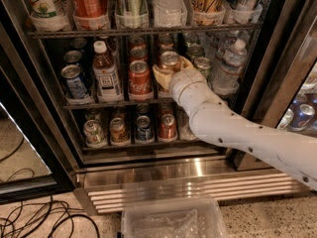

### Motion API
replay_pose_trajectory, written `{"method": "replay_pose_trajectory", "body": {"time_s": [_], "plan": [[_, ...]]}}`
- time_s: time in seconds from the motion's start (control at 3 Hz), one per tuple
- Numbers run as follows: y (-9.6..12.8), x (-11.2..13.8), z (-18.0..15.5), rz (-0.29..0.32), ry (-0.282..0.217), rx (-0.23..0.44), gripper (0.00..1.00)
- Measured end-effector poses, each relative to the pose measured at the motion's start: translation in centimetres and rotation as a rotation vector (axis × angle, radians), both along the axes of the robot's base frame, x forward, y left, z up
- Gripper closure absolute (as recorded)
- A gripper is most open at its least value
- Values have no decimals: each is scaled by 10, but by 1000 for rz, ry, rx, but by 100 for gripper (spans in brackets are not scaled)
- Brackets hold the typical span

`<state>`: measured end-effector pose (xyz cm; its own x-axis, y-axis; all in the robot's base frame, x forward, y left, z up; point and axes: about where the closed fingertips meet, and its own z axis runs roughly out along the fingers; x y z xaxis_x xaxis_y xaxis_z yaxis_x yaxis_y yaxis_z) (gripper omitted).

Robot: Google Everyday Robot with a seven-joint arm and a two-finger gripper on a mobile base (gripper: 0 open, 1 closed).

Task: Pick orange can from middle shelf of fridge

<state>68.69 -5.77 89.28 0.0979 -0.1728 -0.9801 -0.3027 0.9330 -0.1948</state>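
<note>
The fridge (45, 114) stands open in front of me. Its middle shelf (99, 103) is a dark wire rack lined with cans and bottles. The orange can (170, 60), copper-bodied with a silver top, is held upright in the front row, right of the red Coca-Cola can (139, 78). My gripper (171, 74) reaches in from the right on a white arm (223, 128). Its tan fingers (161, 77) wrap both sides of the orange can, which is lifted off the shelf. The can's lower body is hidden behind the gripper.
A green can (202, 65) and a water bottle (229, 66) stand just right of the gripper. A tea bottle (105, 71) and a blue can (74, 81) stand to the left. The rack of tall cans (148, 30) hangs close above. A clear bin (171, 220) and cables (29, 218) lie on the floor.
</note>
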Motion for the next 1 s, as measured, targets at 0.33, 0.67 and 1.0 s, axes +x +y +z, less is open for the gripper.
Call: {"method": "replay_pose_trajectory", "body": {"time_s": [0.33, 0.67, 1.0], "plan": [[5, -17, 17, 87, -13, 25, 100], [3, -34, 28, 205, 31, 108, 100], [-11, -39, 25, 272, 62, 163, 100]]}}
